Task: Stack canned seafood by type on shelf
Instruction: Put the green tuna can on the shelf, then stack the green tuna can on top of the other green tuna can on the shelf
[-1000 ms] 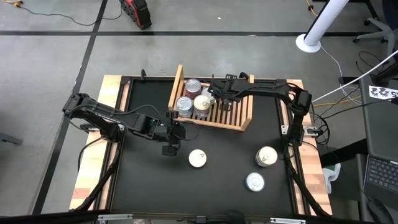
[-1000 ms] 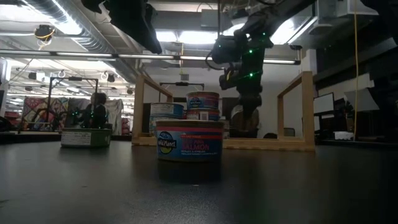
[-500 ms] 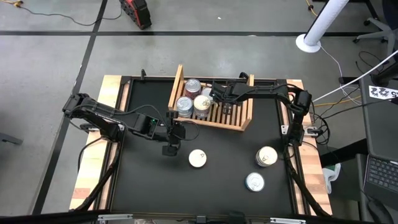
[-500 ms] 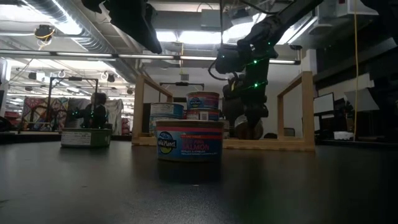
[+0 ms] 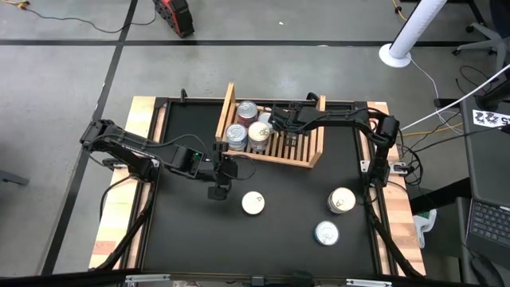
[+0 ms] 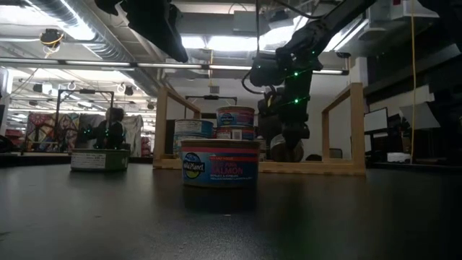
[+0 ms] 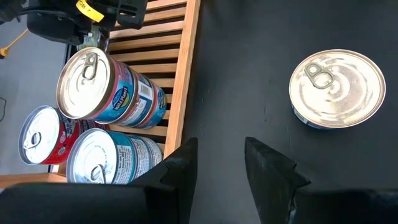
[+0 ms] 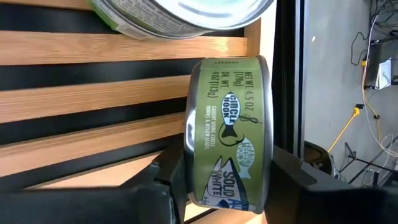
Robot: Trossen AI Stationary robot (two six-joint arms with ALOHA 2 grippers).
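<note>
The wooden shelf (image 5: 312, 153) stands at the table's far middle, with several tins (image 5: 247, 110) (image 5: 236, 135) (image 5: 260, 134), some stacked, on its slats toward the left end. My right gripper (image 5: 276, 123) reaches into the shelf beside them, shut on a green-labelled tin (image 8: 230, 124) turned on edge just over the slats (image 8: 93, 93). My left gripper (image 5: 217, 190) hangs open over the bare table near the shelf's left end, its fingers (image 7: 186, 168) with nothing between them. A salmon tin (image 5: 253, 202) sits flat on the table next to it. My right gripper pinches the green tin by its two flat ends (image 8: 268, 155), one finger on each. The fingers slant down from the table's right side. The tin stands on edge, its label wall toward the wrist. In the low view its round face (image 6: 283, 150) is just above the shelf base; I cannot tell whether it touches.
Two more tins (image 5: 341, 199) (image 5: 327, 233) sit flat on the black table at the near right. The shelf's raised side boards (image 6: 357, 126) flank my right gripper, and the slats to the right of it are bare.
My right gripper has sunk toward the shelf's slats with the green tin, which stays on edge between the fingers. The other tins have kept their places.
</note>
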